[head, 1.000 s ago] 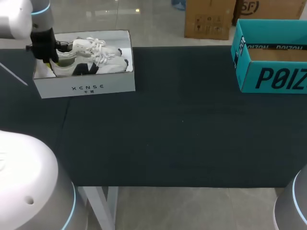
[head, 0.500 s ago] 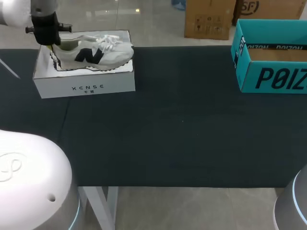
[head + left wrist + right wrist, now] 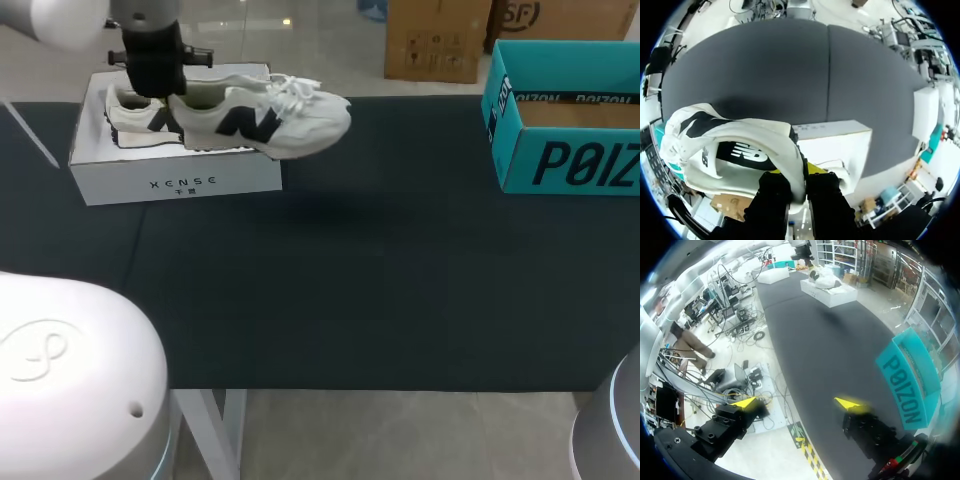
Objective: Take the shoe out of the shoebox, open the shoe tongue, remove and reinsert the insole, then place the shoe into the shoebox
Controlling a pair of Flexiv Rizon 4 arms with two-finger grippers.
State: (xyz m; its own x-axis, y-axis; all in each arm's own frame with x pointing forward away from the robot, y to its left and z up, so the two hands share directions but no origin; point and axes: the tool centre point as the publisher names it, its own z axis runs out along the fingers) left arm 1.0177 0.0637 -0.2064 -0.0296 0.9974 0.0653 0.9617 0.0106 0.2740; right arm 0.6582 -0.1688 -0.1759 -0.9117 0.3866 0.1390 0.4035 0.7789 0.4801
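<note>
Right: left hand (image 3: 168, 92) is clamped on the shoe (image 3: 275, 118) at the heel collar. The shoe is airborne, heel above the shoebox (image 3: 180, 182), toe past its wall. Extraction looks nearly done. Set-down, tongue, insole out/in and reboxing are all left. Right hand (image 3: 800, 402) is spread wide and empty, well apart from the shoebox.

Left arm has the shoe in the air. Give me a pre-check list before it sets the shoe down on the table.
1. Left gripper shut on the shoe at the heel collar: ok.
2. Shoe fully past the white shoebox: not ok, the heel end is over the box.
3. Bare table beside the box for set-down: ok.
4. Laces free of the second shoe in the box: cannot tell.
5. Right gripper open and far from the shoe: ok.
</note>
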